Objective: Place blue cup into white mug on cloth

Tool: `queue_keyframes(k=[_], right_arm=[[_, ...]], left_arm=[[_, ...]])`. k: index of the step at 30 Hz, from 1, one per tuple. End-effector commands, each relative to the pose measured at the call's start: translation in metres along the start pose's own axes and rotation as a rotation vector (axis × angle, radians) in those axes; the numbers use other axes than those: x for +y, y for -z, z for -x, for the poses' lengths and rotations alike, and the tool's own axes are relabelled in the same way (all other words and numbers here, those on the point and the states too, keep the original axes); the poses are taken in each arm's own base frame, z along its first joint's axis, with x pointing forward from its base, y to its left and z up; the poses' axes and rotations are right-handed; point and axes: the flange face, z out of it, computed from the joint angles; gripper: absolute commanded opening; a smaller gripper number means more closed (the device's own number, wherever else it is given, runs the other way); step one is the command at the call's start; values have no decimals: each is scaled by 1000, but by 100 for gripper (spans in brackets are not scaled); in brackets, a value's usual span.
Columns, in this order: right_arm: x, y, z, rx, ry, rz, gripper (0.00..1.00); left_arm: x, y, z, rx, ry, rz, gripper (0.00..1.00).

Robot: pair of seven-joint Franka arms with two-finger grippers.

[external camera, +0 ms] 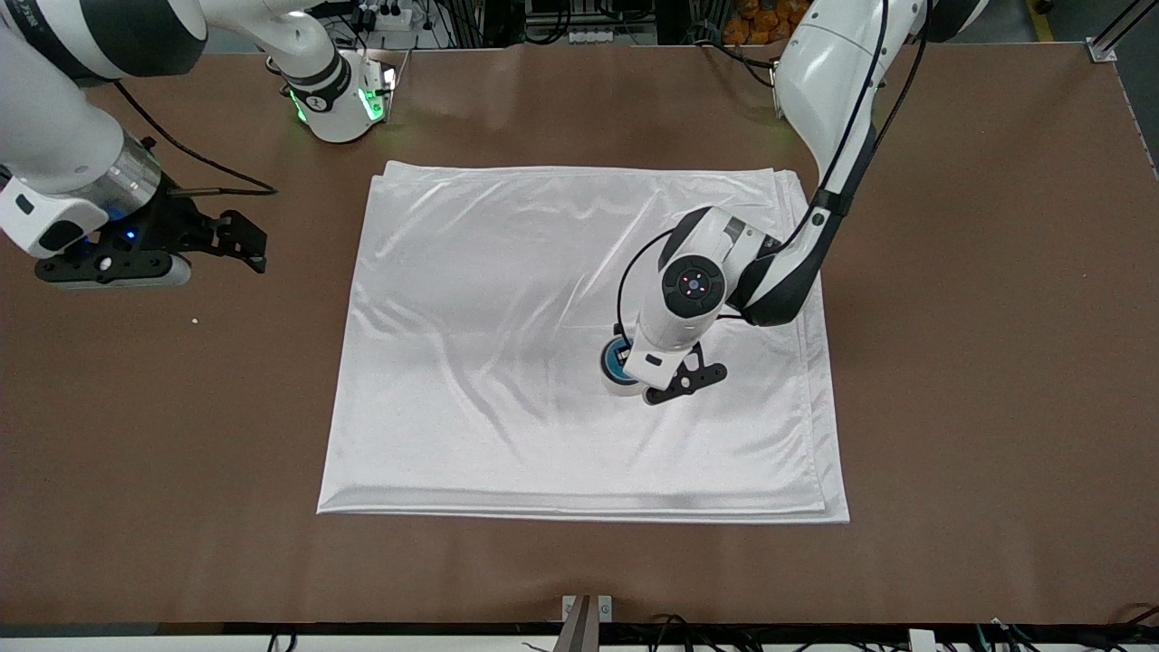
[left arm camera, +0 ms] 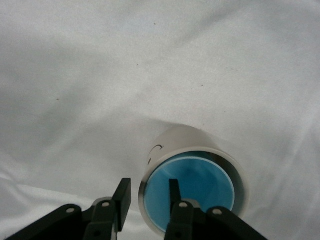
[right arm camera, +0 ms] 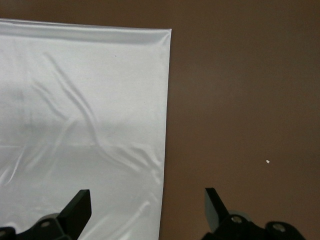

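Cloth bears white mug; blue cup nested inside, axis upright. Left gripper directly above, fingers straddling cup wall, apparently slack. Right gripper spread, waits over bare table.

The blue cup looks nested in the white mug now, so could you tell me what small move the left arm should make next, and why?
Probably lift the left claw straight up. The blue cup already sits inside the white mug on the cloth, and the claw's fingers straddle the rim, one inside the cup, one outside the mug, apparently with slack. The right claw waits open over the cloth's edge.
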Motion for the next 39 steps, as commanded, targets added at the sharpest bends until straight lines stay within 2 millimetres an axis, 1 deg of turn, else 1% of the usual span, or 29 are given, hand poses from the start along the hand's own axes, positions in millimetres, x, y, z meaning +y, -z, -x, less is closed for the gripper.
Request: queue_keyframes(k=[1, 3, 5, 7, 11, 15, 18, 21, 26, 27, 29, 30, 32, 33, 35, 39], right_arm=[[12, 1, 6, -2, -4, 4, 100], [17, 1, 5, 0, -10, 4, 100], [17, -1, 5, -3, -6, 4, 100], [16, 0, 5, 0, -4, 4, 100], [17, 0, 2, 3, -6, 5, 100], [33, 3, -4, 9, -37, 4, 100], [36, 9, -10, 25, -42, 5, 100], [46, 15, -12, 32, -34, 7, 100], [60, 15, -12, 32, 32, 10, 100], [63, 15, -12, 33, 31, 12, 100], [73, 18, -12, 42, 13, 6, 100], [74, 18, -12, 42, 8, 4, 100], [75, 24, -13, 56, 4, 1, 100], [76, 23, -14, 55, 1, 0, 100], [73, 24, -14, 58, -6, -18, 100], [77, 25, -14, 64, -23, -44, 100]], left_arm=[[1, 8, -3, 27, -7, 3, 100], [2, 12, -3, 30, -5, 6, 100], [1, 18, -3, 34, -5, 11, 100], [-3, 26, -10, 45, 6, 15, 100], [-19, 44, -32, 71, 35, 26, 100], [-43, 61, -61, 96, 16, 33, 100], [-61, 73, -80, 107, 9, 41, 100], [-83, 80, -102, 116, 4, 42, 100], [-128, 93, -138, 119, -22, 35, 100], [-138, 98, -144, 117, -26, 32, 100], [-157, 106, -155, 108, -39, 20, 100], [-170, 111, -162, 104, -49, 15, 100], [-196, 121, -177, 105, -71, 13, 100], [-203, 123, -181, 104, -84, 11, 100], [-215, 125, -188, 105, -100, 9, 100], [-238, 127, -201, 108, -129, 5, 100]])
